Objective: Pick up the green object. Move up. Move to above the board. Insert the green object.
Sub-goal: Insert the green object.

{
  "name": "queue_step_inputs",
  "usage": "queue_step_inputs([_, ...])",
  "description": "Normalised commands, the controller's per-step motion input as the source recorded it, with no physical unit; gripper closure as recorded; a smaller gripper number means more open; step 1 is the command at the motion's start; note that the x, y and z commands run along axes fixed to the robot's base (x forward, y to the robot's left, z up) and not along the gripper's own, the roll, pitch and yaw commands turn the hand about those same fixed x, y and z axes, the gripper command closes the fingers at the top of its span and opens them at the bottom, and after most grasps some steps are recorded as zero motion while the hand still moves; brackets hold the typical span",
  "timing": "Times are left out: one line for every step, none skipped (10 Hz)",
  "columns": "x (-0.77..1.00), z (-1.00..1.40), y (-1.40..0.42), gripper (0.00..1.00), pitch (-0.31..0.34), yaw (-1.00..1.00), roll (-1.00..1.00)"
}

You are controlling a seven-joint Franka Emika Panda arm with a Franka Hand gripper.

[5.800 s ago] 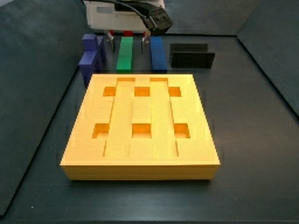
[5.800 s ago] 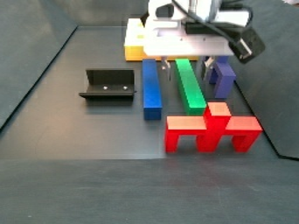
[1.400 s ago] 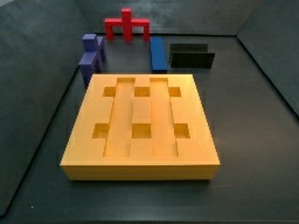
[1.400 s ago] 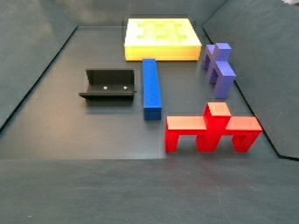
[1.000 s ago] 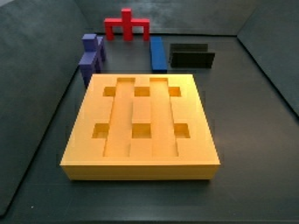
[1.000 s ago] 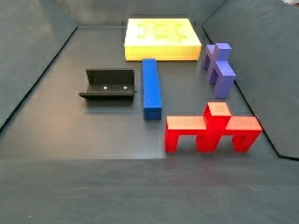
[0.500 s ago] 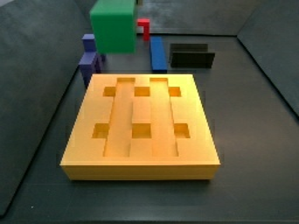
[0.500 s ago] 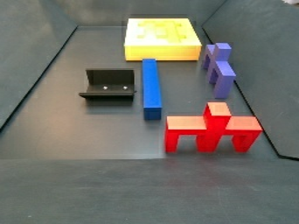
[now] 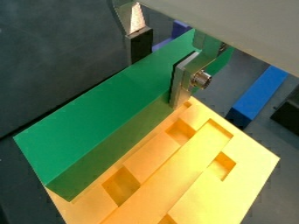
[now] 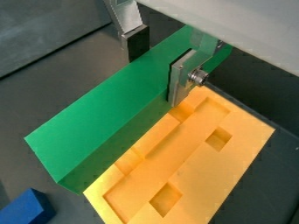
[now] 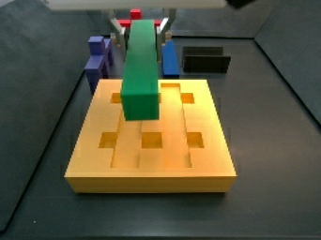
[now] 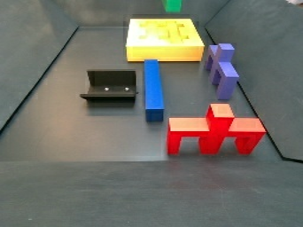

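Note:
The green object is a long green bar that hangs level above the far half of the board, lengthwise along its grooves and apart from it. My gripper is shut on the bar's far part. In both wrist views the bar runs between the fingers, with the gripper clamped across it and the orange-yellow board below. In a side view only a green tip shows over the board.
Beyond the board lie a blue bar, a purple piece, a red branched piece and the dark fixture. Grey walls close in the floor.
The green bar, carried by my gripper, has come from the far left, high up, to over the board's middle groove, lower and lengthwise.

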Motion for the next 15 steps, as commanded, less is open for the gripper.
queue_step_inputs([-0.14,-0.84,-0.01,1.00,-0.146,0.00,0.14])
queue_step_inputs([-0.27,-0.79,0.00,1.00,-0.179,0.00,0.09])
queue_step_inputs([-0.16,-0.73,0.00,1.00,-0.100,0.00,0.09])
queue_step_inputs([-0.07,-0.68,0.00,1.00,-0.061,0.00,0.05])
queue_step_inputs([-0.05,-0.62,0.00,1.00,-0.079,0.00,0.00])
queue_step_inputs([0.00,-0.53,0.00,1.00,-0.069,0.07,0.00])
queue_step_inputs([0.04,-0.46,-0.01,1.00,-0.056,0.07,-0.02])
queue_step_inputs([0.00,-0.44,-0.01,1.00,-0.044,0.00,0.00])
queue_step_inputs([0.00,-0.35,-0.08,1.00,-0.050,0.00,0.00])
queue_step_inputs([-0.09,-0.25,-0.08,1.00,-0.073,-0.04,0.00])
queue_step_inputs([-0.12,-0.21,-0.07,1.00,-0.064,-0.06,0.00])
queue_step_inputs([-0.07,-0.20,-0.05,1.00,-0.049,0.00,0.00])
queue_step_inputs([-0.09,-0.21,-0.03,1.00,-0.051,0.00,0.00])
queue_step_inputs([-0.06,-0.21,-0.02,1.00,-0.051,0.00,0.00])
queue_step_inputs([-0.03,-0.20,-0.05,1.00,-0.054,0.00,0.00])
